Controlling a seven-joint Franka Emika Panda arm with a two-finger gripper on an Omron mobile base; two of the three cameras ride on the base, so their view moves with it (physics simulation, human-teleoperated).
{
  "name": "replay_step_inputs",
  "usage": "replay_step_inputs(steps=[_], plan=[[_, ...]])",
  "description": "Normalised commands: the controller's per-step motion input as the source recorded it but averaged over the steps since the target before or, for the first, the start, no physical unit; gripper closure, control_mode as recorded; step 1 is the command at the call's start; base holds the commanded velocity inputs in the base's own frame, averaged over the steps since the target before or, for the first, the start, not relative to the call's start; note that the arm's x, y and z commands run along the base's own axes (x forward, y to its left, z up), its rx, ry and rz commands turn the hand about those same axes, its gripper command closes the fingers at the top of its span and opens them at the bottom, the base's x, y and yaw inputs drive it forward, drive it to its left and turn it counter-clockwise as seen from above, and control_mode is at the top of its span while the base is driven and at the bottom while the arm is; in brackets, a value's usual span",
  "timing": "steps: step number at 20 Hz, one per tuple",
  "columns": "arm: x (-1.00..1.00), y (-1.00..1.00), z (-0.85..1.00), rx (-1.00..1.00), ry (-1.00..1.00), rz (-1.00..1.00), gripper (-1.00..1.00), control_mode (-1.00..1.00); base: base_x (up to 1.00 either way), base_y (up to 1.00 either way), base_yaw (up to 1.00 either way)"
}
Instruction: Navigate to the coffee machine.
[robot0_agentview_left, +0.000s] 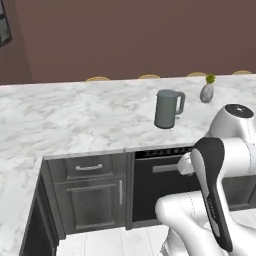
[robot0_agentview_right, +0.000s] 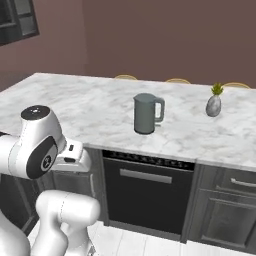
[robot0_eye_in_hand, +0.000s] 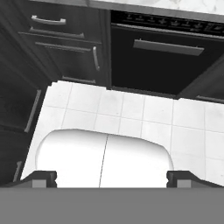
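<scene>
Kettle (robot0_agentview_left: 168, 108), grey-green with a side handle, stands upright on the marble counter (robot0_agentview_left: 75, 117), lid on, contents not visible. Well off to its right a small grey vase (robot0_agentview_left: 206, 93) holds a green sprig, also upright near the counter's far edge. From the right base camera the kettle (robot0_agentview_right: 147, 113) and vase (robot0_agentview_right: 213, 105) sit apart the same way, kettle closer to the front edge. The coffee machine can't be placed from these views; nothing tall and boxy with a silver front panel stands on the counter. Below the counter: black dishwasher (robot0_agentview_right: 147, 192) with a bar handle, directly under the kettle, and dark grey cabinets (robot0_agentview_left: 92, 192) with a drawer above a door to its left. Counter wraps around in an L toward the near left. Floor is white tile (robot0_eye_in_hand: 144, 116). Back wall is plain brownish-mauve (robot0_agentview_right: 175, 35), with tan chair backs (robot0_agentview_left: 148, 77) poking up behind the counter. Gripper (robot0_eye_in_hand: 111, 178) points down at the floor in front of the dishwasher; fingertips sit far apart at the frame's edges, so jaws spread wide, nothing between them.
</scene>
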Motion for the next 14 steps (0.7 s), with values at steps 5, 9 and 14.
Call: replay_step_inputs(steps=[5, 9, 14], plan=[[0.00, 0.00, 0.00, 0.00, 0.00, 0.00, -1.00, 1.00, -0.46, -0.35, 0.05], [0.00, 0.00, 0.00, 0.00, 0.00, 0.00, -1.00, 1.00, -0.24, -0.77, 0.00], [0.00, 0.00, 0.00, 0.00, 0.00, 0.00, -1.00, 1.00, -0.08, -0.85, 0.00]])
